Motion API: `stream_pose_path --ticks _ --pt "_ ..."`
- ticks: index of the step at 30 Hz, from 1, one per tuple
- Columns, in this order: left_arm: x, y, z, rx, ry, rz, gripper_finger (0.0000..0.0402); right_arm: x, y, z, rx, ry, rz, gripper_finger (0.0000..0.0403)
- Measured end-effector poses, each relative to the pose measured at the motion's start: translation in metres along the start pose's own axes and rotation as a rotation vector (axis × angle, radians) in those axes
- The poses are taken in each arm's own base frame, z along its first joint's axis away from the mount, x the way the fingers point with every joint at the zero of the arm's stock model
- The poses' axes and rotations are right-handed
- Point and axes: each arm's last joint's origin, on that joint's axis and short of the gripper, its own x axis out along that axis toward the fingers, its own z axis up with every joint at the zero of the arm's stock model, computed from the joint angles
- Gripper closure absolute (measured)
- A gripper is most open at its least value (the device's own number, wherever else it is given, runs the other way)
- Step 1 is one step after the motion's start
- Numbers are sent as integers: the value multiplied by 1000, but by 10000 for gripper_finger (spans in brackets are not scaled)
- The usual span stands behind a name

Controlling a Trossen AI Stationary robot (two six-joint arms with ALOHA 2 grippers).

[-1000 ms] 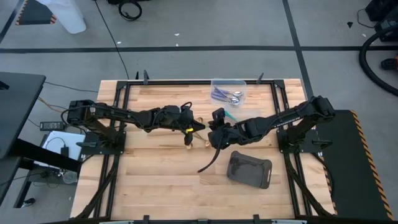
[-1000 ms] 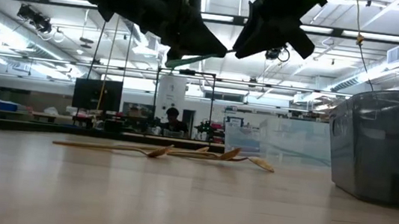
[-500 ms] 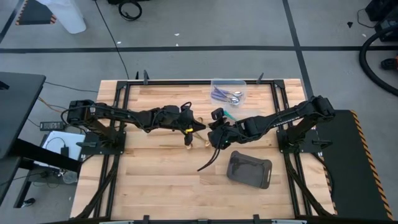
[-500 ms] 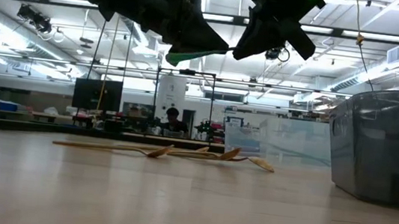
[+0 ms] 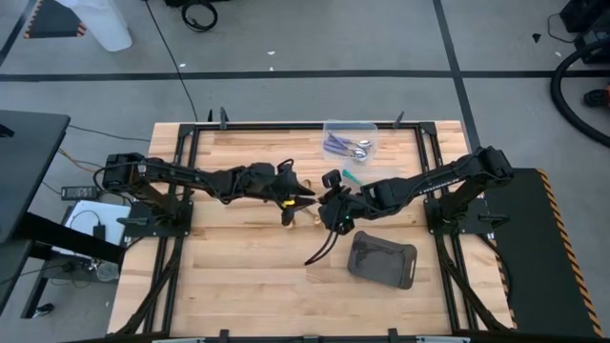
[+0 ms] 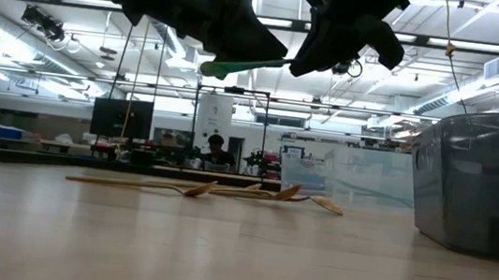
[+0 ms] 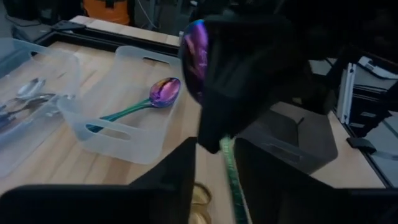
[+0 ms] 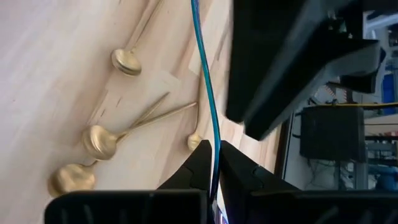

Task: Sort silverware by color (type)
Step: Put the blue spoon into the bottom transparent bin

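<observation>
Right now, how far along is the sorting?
Done: lilac-handled spoons lie in one tub, one rainbow spoon in the next tub. In hand: the right gripper clamps a second rainbow spoon in mid-air, beside the open left gripper. Left: the gold spoons on the table.

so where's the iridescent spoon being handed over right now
The iridescent spoon hangs in the air mid-table between both grippers, pinched by the right gripper with the left gripper open around it, above the gold spoons.
</observation>
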Motion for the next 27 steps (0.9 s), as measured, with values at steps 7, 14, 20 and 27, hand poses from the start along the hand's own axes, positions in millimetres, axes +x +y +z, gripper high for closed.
stream_pose_path --ticks 7,14,20,27 --pt "-20 4 13 20 14 24 217 0 2 -4 61 37 21 377" --pt "-55 -1 31 49 23 34 219 5 -2 -24 166 191 55 376" --pt "-61 -13 27 123 75 -1 220 6 -18 -46 406 325 25 375" --pt "-59 -9 6 259 34 6 221 -10 -32 -67 705 437 -17 375"
